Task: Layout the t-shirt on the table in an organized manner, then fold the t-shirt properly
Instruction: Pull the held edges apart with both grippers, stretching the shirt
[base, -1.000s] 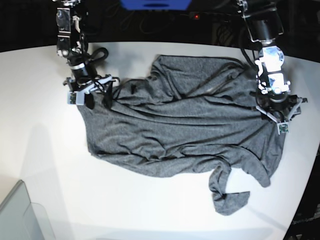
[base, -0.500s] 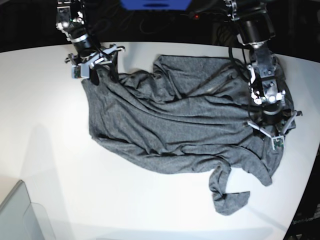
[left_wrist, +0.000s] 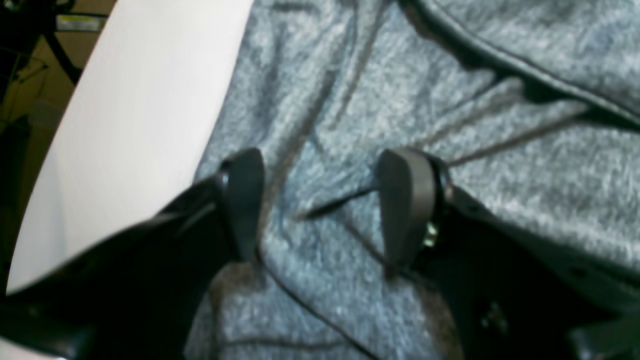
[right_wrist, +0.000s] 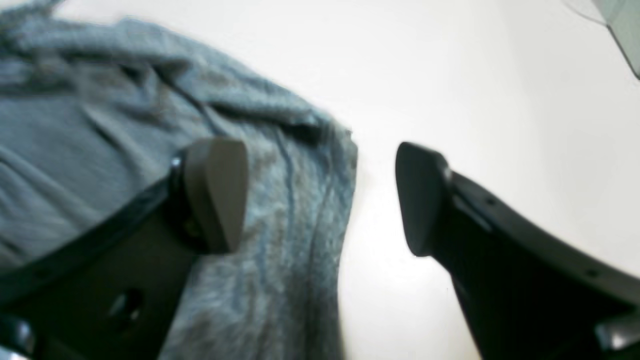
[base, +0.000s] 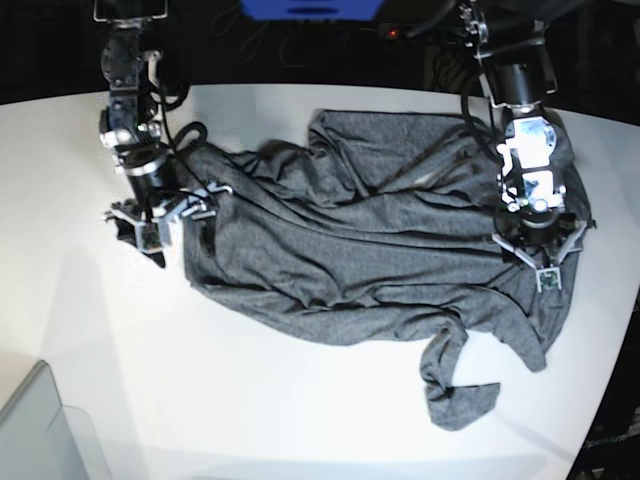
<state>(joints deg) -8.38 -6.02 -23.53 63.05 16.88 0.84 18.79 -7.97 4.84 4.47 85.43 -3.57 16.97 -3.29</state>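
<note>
A: White glossy bench (base: 300, 420) under the lights, black backdrop behind it, and a translucent bin corner (base: 40, 430) nearest us.

B: Next out, the t-shirt (base: 370, 250), spread rumpled across the middle, one sleeve trailing toward the near edge.

A: Right gripper (right_wrist: 320, 200) sits over the shirt's side edge, jaws wide apart, one finger above cloth, the other above bare bench, nothing held.

B: Left gripper (left_wrist: 320, 210) hangs over wrinkled fabric near the bench's curved edge, jaws parted, gripping nothing.
</note>
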